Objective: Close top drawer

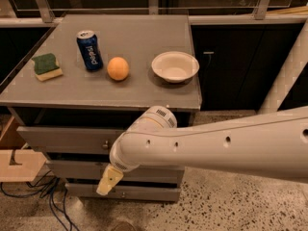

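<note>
The top drawer (67,139) is a wide grey front with a small round knob (106,145), just under the cabinet top. It stands out only slightly from the cabinet, with a dark gap above it. My gripper (108,180) hangs at the end of the white arm (216,146), below the knob and in front of the middle drawer front (77,170). It is apart from the top drawer and holds nothing that I can see. The arm hides the right half of the drawer fronts.
On the grey cabinet top (139,95) stand a blue can (90,50), an orange (118,68), a white bowl (175,66) and a green-yellow sponge (46,66). A wooden box (19,163) and cables (43,196) lie at the left. A white post (288,76) rises at the right.
</note>
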